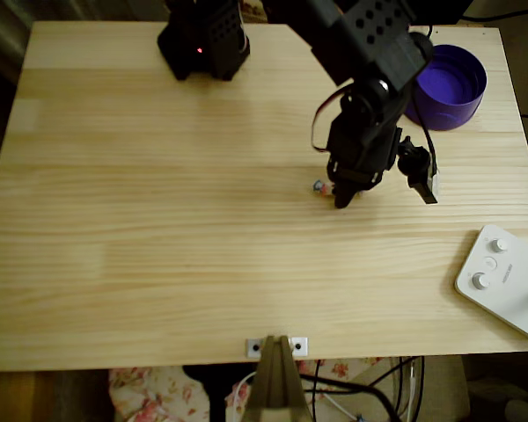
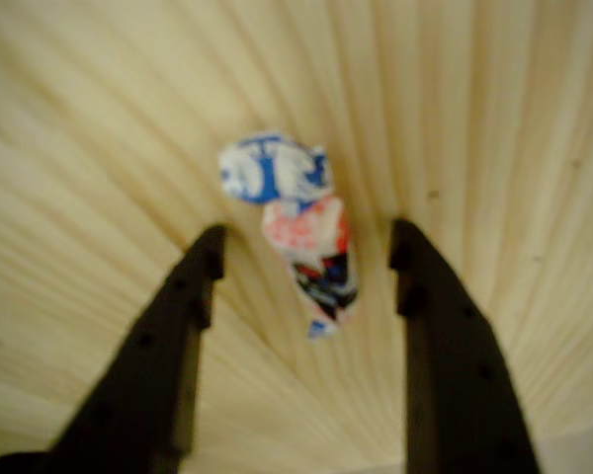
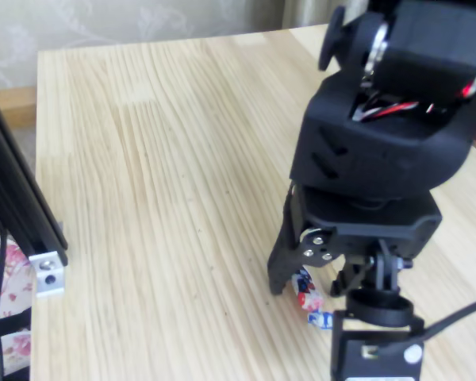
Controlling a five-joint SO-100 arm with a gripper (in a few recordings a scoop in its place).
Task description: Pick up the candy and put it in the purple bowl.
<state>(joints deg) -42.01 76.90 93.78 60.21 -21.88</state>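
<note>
**Jaws set around the candy, not yet closed**

We see the table first, pale wood. The bowl sits at its far right corner in the overhead view, empty so far as we can tell. A white device lies at the near right edge. Our gripper points down right of the table's centre, jaws well apart with nothing held. The candy lies flat on the wood between them, touching neither. We judge the jaws straddle it so one squeeze can catch its middle.
</note>
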